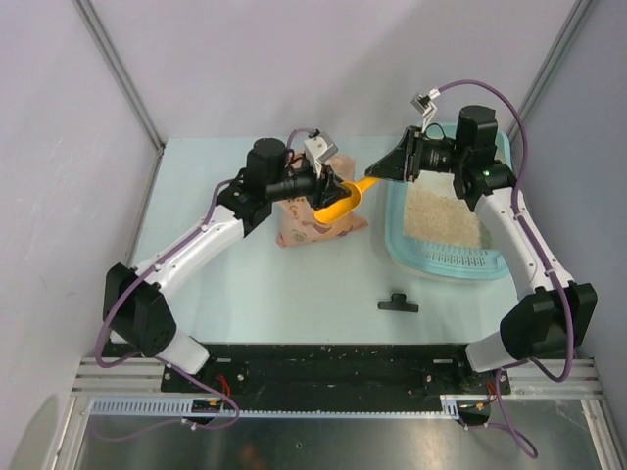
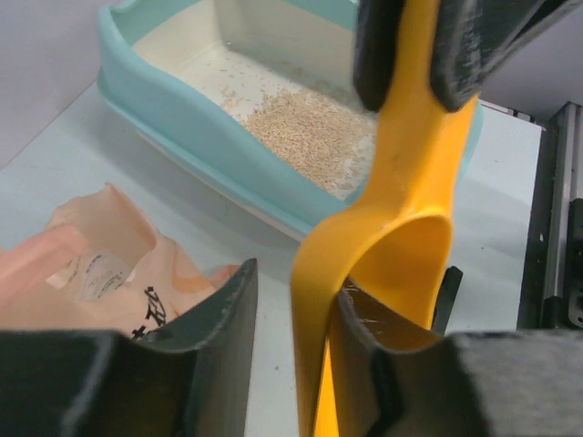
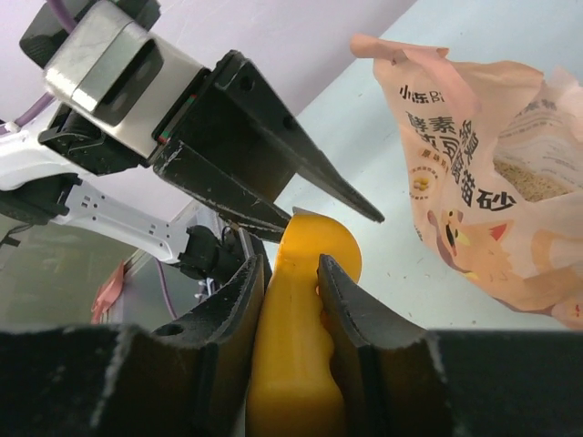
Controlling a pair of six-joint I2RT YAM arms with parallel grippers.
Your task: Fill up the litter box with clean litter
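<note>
The litter box (image 1: 458,260) is sitting at the far right corner of the table (image 1: 245,284), its long side running along the right edge and its slotted grille facing the near edge. The clean litter (image 1: 441,215) is lying inside it as a pale beige patch, covering the floor toward the grille end while the far end is showing bare plastic. An orange scoop (image 1: 345,203) is hanging in the air between the two arms, just left of the box and above a pink-orange printed bag (image 1: 304,223) that is slumping on the far half of the table near its middle. The right gripper (image 1: 384,171) is reaching over the box's left rim and clenching the scoop's handle, both fingers pressing flat against the orange plastic in the right wrist view. The left gripper (image 1: 331,186) is standing released around the scoop's bowl: in the left wrist view its fingers are spreading apart, the bowl leaning against one finger (image 2: 383,328) while a gap is showing beside the other. Beige granules are showing inside the bag's open mouth in the right wrist view. A small black part (image 1: 399,304) is lying on the table toward the near edge, right of centre, well apart from the bag.
</note>
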